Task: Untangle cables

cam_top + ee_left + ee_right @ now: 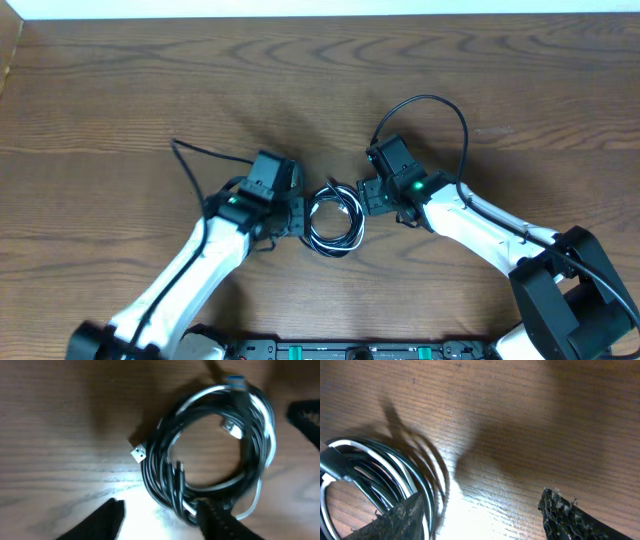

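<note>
Left fingers (100,522) half-open near black-white cable coil (157,467), unclamped; right fingers (570,517) wide, empty. Risk: multi-strand pinch drags whole coil.

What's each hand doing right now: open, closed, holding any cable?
Left hand: open, jaws apart near the edge of the coiled cables, not clamped on them.
Right hand: open, holding nothing; the cables lie off to one side.
</note>
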Robot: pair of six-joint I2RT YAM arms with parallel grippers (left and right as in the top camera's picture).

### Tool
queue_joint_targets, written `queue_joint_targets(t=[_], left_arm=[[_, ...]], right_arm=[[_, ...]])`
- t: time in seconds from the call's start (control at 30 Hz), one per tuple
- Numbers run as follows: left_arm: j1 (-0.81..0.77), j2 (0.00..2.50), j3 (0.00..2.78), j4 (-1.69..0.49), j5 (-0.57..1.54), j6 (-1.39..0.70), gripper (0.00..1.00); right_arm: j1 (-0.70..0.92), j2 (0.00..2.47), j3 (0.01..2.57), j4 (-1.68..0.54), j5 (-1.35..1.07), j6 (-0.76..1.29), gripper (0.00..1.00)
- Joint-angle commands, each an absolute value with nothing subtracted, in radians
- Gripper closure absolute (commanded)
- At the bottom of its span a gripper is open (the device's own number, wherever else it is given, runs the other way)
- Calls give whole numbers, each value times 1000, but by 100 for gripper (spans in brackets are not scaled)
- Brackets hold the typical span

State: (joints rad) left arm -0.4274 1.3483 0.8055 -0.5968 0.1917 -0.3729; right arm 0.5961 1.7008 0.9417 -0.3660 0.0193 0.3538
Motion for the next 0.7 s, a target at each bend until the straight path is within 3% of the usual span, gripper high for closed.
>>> queue_joint_targets(t=[0.0, 0.67], left_arm=[[-430, 1419, 818, -568, 171, -551, 51], [-608, 1496, 816, -491, 68, -849, 52]], right_arm=[[594, 1700, 952, -367, 17, 367, 29], [595, 1700, 952, -380, 17, 370, 26]])
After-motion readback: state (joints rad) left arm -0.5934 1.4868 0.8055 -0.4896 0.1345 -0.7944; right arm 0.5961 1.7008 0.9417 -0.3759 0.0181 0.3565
